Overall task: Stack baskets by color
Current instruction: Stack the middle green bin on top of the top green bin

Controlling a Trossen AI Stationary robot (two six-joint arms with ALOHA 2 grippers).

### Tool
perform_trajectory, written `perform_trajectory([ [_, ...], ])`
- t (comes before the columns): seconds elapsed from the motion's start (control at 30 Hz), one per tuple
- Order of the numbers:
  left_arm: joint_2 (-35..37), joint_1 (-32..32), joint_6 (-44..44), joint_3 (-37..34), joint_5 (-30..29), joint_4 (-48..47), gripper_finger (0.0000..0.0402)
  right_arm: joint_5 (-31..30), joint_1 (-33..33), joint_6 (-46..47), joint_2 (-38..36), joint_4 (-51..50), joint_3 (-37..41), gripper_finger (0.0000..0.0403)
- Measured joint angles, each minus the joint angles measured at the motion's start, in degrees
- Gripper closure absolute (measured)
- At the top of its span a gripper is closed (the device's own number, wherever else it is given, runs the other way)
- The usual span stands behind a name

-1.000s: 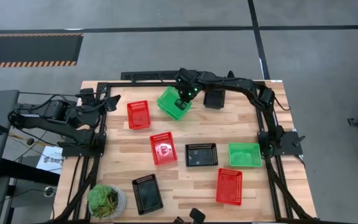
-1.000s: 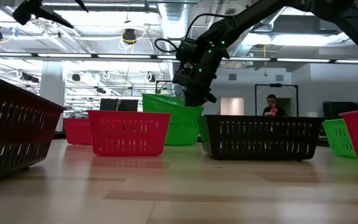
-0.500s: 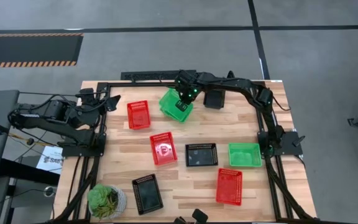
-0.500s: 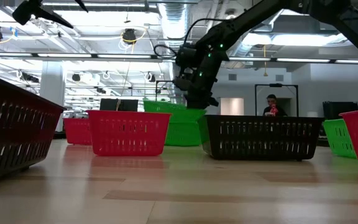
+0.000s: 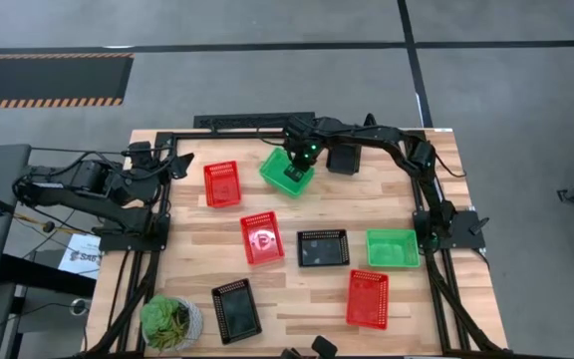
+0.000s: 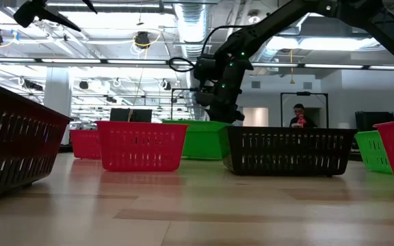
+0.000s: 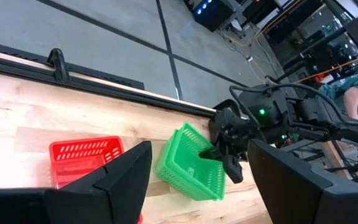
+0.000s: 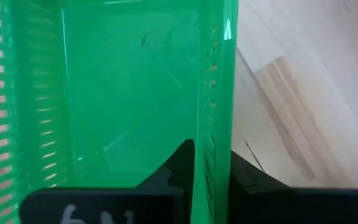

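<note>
A green basket (image 5: 280, 170) (image 6: 193, 140) lies level at the table's back middle, nested on another green one; two green rims show in the left wrist view (image 7: 188, 165). My right gripper (image 5: 301, 163) (image 6: 223, 113) is down at this basket's right wall, which runs up the middle of the right wrist view (image 8: 213, 93). A third green basket (image 5: 392, 248) lies at the right. Red baskets lie at the back left (image 5: 221, 183), the middle (image 5: 262, 237) and the front right (image 5: 368, 298). Black baskets lie at the middle (image 5: 323, 247) and front. My left gripper (image 5: 177, 163) waits open at the left edge.
A round potted plant (image 5: 171, 321) stands at the front left corner. Dark frame rails (image 5: 157, 199) run along the table's sides and back. A person (image 6: 298, 117) sits far behind the table.
The green basket was tilted up above the other green one. It has come down and levelled onto it, with my right gripper moving slightly right along with it.
</note>
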State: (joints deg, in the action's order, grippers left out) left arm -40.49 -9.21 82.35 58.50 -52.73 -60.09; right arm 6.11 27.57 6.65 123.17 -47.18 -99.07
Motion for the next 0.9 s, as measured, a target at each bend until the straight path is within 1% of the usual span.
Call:
perform_trajectory([
  [0.1,0.0,-0.01,0.0,0.0,0.55,-0.01,0.0145,0.0,0.0,-1.0,-0.1,-1.44,0.0,0.0325],
  [0.17,0.0,-0.02,0.0,0.0,0.97,0.01,0.0145,-0.04,-0.02,-1.18,-0.4,-2.45,-0.16,0.031],
  [0.27,0.0,-0.02,0.0,0.0,1.03,0.01,0.0145,-0.15,-0.02,-2.32,-0.44,-3.94,-1.99,0.0276],
  [0.43,0.0,-0.02,-0.02,0.0,1.03,0.01,0.0145,-0.15,-0.02,-2.63,-0.55,-5.13,-4.87,0.0208],
  [0.57,0.0,-0.01,-0.01,0.0,1.11,0.01,0.0145,-0.26,-0.02,-3.11,-0.55,-5.05,-5.88,0.0172],
  [0.63,-0.01,0.0,-0.02,0.0,1.14,0.01,0.0145,-0.07,0.0,-3.49,-0.55,-5.13,-6.07,0.0163],
  [0.7,0.0,0.0,-0.02,0.0,1.16,-0.01,0.0145,1.92,0.02,-3.45,-0.55,-5.19,-6.55,0.0159],
  [0.77,0.0,0.0,-0.02,0.0,1.18,-0.01,0.0145,2.63,0.28,-3.53,-0.55,-5.65,-7.35,0.0157],
  [0.83,0.0,-0.01,-0.02,0.0,1.24,0.01,0.0145,2.55,0.37,-3.59,-0.57,-7.25,-8.15,0.0157],
  [0.9,-0.02,-0.02,-0.02,0.0,1.27,0.01,0.0145,0.4,0.57,-3.74,-0.57,-9.1,-8.9,0.0157],
])
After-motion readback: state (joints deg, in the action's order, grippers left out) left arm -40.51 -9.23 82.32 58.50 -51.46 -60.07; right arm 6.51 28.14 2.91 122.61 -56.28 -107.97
